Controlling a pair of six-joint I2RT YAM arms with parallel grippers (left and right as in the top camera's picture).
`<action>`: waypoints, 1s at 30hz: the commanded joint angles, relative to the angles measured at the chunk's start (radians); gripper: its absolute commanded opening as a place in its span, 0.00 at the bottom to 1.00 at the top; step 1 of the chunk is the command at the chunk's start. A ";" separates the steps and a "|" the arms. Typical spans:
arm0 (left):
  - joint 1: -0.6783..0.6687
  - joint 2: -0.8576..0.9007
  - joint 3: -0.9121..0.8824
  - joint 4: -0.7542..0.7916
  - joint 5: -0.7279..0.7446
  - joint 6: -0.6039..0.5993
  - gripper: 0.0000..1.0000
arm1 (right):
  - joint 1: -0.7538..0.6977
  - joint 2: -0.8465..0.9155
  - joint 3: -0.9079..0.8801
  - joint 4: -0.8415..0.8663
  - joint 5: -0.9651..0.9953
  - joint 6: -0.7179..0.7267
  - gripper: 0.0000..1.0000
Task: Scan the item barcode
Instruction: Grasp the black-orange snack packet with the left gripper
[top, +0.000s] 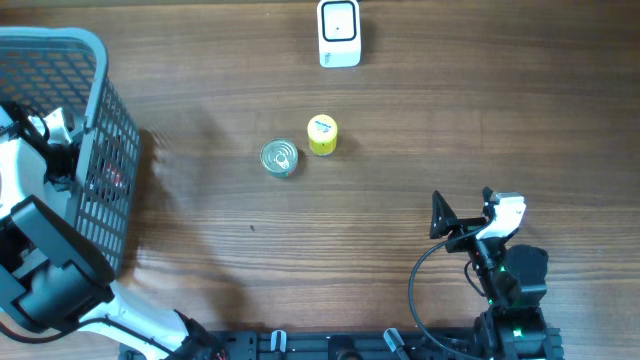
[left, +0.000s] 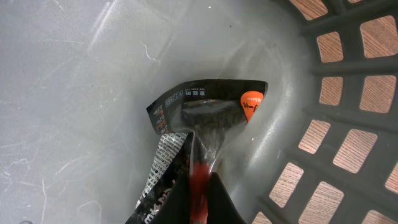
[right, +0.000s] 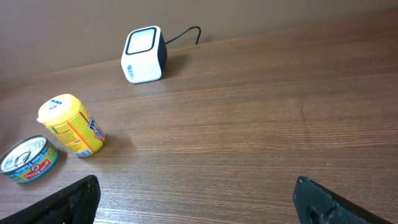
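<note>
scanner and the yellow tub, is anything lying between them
Nothing. The stretch between the white scanner and the yellow tub is bare wooden tabletop, as both the overhead and right wrist views show.

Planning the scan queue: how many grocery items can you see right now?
3. A can and a yellow tub stand side by side mid-table; a packet lies in the basket, pinched by the left gripper. The basket may hide more.

You'll find the black glossy foil pouch (left: 208, 115) with an orange corner pinched in the left gripper inside the grey lattice basket (left: 62, 93). The white cube scanner (top: 339, 33) stands upright near the desk (top: 420, 120) far edge.
</note>
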 joint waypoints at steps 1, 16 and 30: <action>0.000 0.017 0.021 -0.003 -0.018 -0.056 0.04 | -0.004 -0.002 -0.001 0.006 0.002 0.008 1.00; 0.000 -0.101 0.305 -0.151 -0.010 -0.128 0.04 | -0.004 -0.002 -0.001 0.006 0.002 0.008 1.00; 0.000 0.016 0.214 -0.117 -0.015 -0.134 1.00 | -0.004 -0.002 -0.001 0.005 0.002 0.008 1.00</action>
